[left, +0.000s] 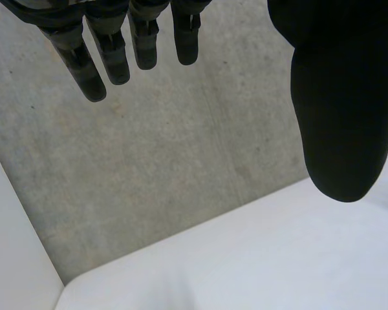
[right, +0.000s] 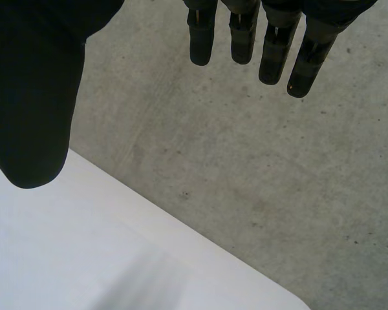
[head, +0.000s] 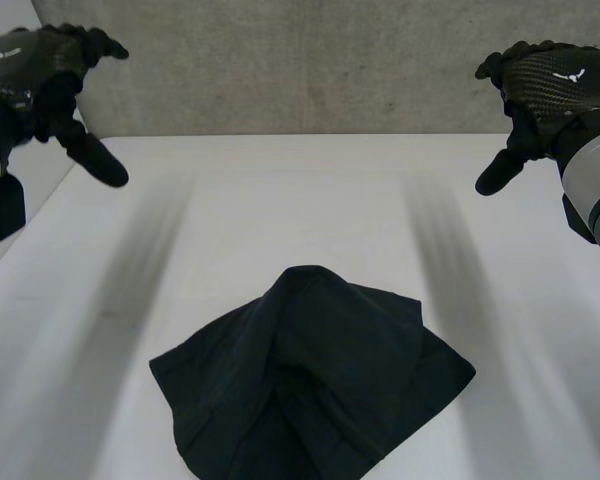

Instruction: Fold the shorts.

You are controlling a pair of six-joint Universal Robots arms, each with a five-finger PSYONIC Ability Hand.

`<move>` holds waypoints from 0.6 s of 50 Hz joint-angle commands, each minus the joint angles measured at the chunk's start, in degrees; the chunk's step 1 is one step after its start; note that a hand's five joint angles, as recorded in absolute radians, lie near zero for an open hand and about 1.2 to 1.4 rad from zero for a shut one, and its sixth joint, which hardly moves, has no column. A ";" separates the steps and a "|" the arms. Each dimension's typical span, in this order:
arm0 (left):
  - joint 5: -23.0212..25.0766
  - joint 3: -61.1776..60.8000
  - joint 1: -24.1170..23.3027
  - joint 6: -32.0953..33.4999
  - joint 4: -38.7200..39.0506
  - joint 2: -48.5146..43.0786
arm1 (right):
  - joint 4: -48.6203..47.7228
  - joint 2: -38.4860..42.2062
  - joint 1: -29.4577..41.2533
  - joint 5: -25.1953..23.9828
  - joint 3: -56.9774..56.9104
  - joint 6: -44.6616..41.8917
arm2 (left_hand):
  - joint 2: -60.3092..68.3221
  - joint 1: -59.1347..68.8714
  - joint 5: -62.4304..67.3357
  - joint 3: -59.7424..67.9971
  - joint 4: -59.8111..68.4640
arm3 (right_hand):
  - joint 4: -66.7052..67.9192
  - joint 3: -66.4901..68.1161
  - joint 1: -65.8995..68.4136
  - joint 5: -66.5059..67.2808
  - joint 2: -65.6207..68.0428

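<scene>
Dark shorts (head: 310,385) lie in a rumpled heap at the near middle of the white counter (head: 280,200), with both hands held up and away from them.

The shorts are bunched, rising to a soft peak on their far side and spreading into loose folds toward the near edge, where the view cuts them off. The left hand (head: 40,70) hangs at the far left, over the counter's left edge, well apart from the cloth. Its fingers (left: 110,58) are straight and spread wide from the thumb (left: 343,97), and it holds nothing. The right hand (head: 555,85) hangs at the far right, also well apart from the shorts, its fingers (right: 271,51) likewise straight and empty, with the thumb (right: 32,97) out to the side. A grey concrete wall (head: 280,60) shows beyond the counter's far edge.
</scene>
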 commanded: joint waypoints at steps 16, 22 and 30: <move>4.85 -34.58 -2.93 27.96 19.36 -1.65 | -10.26 -0.09 -5.99 -23.33 24.00 -3.01 | 6.35 5.93 5.55 5.96 6.33 | -3.53 -2.33 -1.87 -4.20 -2.75; 4.67 -37.66 -3.46 29.30 21.66 -6.23 | -12.65 0.26 -6.09 -23.16 25.50 -3.18 | 15.94 15.52 15.14 15.55 15.92 | -3.53 -2.33 -1.87 -4.20 -2.75; 4.76 -40.22 -3.28 29.21 26.66 -10.45 | -12.74 1.75 -5.82 -23.16 26.03 -3.27 | 16.28 15.86 15.48 15.90 16.26 | -3.53 -2.33 -1.87 -4.20 -2.75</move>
